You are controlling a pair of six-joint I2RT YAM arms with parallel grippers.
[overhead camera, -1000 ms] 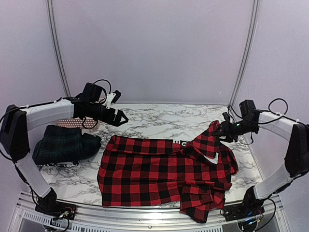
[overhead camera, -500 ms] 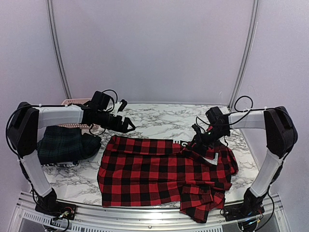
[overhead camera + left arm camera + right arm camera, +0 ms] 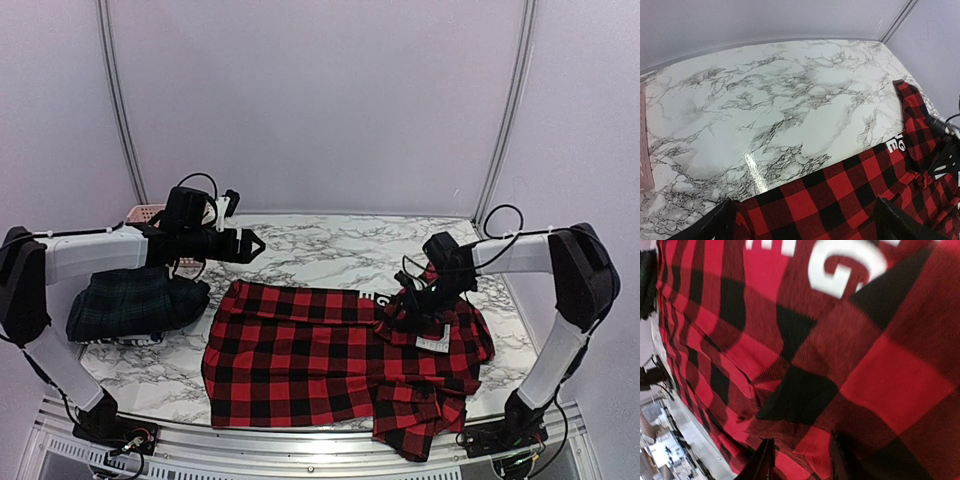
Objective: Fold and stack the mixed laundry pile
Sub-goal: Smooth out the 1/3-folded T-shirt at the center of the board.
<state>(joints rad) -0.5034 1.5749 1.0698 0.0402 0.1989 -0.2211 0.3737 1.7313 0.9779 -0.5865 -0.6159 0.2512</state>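
I can read only a capital G in the white lettering (image 3: 847,262) on the red-and-black checked shirt (image 3: 880,385) through the right wrist camera, its neighbouring letters cut off at the frame edge, and the white tag (image 3: 432,343) on that shirt is too small to read.
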